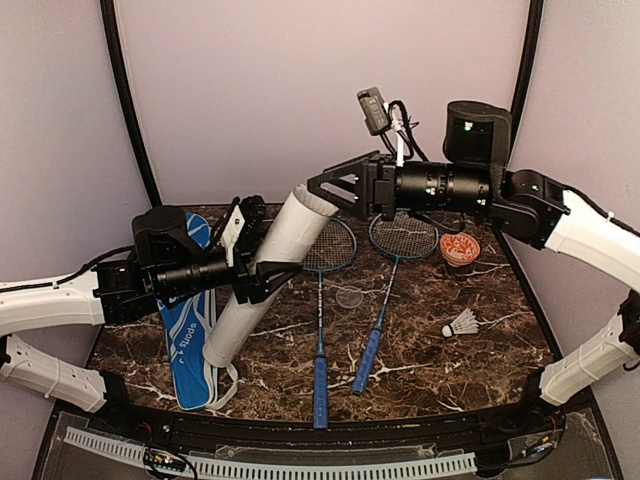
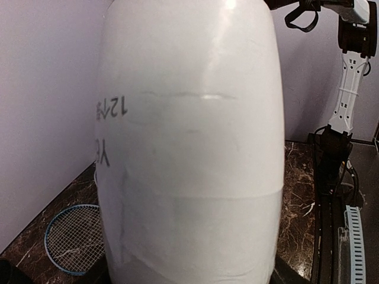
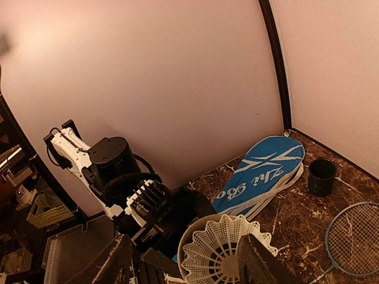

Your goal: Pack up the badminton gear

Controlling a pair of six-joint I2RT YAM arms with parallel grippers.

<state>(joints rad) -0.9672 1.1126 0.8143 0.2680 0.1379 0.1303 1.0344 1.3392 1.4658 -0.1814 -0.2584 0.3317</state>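
The right pincer sits released, shuttlecock just below it in the tube mouth — tube's long axis slants up toward it, left pincer clamped mid-tube.

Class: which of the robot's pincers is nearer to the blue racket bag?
Left. The left pincer grips the white tube just beside the blue racket bag; the right pincer is up at the tube's top end, farther off.

Soft, even indoor light, tinted warmer in the right wrist view.
The long white tube looms soft-focused at the left wrist, a small glare streak across it; the glossy dark marble table carries faint shadows.
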